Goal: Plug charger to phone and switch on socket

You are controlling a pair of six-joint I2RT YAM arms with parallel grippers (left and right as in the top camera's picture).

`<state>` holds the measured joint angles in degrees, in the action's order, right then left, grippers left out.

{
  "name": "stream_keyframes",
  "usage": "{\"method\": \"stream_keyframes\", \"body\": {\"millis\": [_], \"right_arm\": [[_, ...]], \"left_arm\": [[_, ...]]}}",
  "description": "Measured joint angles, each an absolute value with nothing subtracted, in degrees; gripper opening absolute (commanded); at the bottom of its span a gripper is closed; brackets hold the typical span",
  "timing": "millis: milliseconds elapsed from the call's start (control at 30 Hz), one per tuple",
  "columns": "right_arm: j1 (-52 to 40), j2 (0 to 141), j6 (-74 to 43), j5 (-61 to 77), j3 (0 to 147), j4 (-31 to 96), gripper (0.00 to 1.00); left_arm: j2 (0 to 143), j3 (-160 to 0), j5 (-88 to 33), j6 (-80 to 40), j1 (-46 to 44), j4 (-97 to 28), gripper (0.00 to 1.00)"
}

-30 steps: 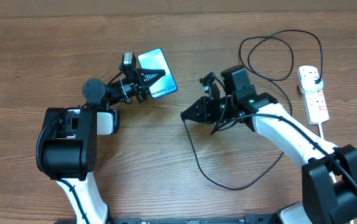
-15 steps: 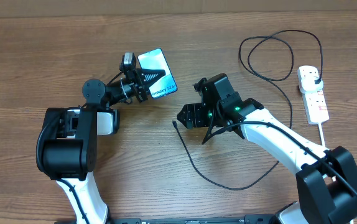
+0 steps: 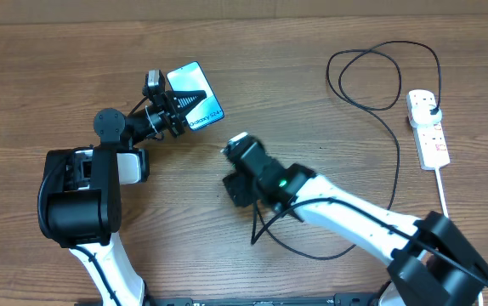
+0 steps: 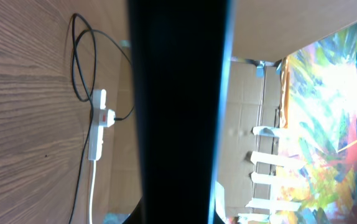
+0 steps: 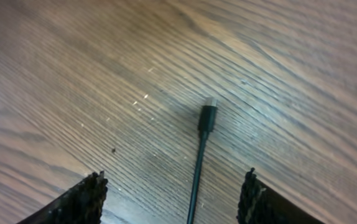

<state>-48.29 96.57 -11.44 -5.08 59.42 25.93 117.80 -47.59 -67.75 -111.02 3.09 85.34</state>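
Observation:
My left gripper [image 3: 183, 105] is shut on the phone [image 3: 191, 87], holding its lit blue screen tilted up at the table's far left. The left wrist view shows the phone [image 4: 178, 106] only as a dark band across the frame, hiding the jaws. Low over the table's middle, my right gripper [image 3: 235, 189] is open. In the right wrist view the charger's connector tip [image 5: 207, 116] lies flat on the wood, its cable running back between the fingers [image 5: 89, 198], untouched. The charger cable [image 3: 396, 161] loops right to its plug in the white socket [image 3: 428, 129].
The socket's thick white cord [image 3: 442, 194] runs toward the near right edge. In the left wrist view the socket [image 4: 99, 126] and cable loop [image 4: 79, 62] show on the wood, with cardboard and a colourful picture beyond the table.
My right gripper has opened and dropped the connector tip onto the table, then swung left and nearer over it. The left gripper has carried the phone a little to the left.

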Motion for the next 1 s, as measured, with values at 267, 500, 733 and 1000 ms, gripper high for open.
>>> {"method": "stream_keyframes", "body": {"millis": [267, 500, 733, 1000], "right_arm": [[-50.2, 104.3, -9.0, -13.1, 59.4, 23.6, 0.47], [-50.2, 106.3, -8.7, -14.4, 59.4, 20.2, 0.39], [-49.9, 107.9, -8.7, -14.5, 59.5, 19.5, 0.31], [-46.9, 108.3, -9.5, -11.4, 60.0, 19.6, 0.04]], "left_arm": [[117.8, -47.6, -68.4, -111.0, 3.1, 85.3, 0.04], [117.8, -47.6, -68.8, -111.0, 3.1, 85.3, 0.04], [117.8, -47.6, -69.2, -111.0, 3.1, 85.4, 0.05], [117.8, -47.6, -69.6, -111.0, 3.1, 85.3, 0.04]]}}
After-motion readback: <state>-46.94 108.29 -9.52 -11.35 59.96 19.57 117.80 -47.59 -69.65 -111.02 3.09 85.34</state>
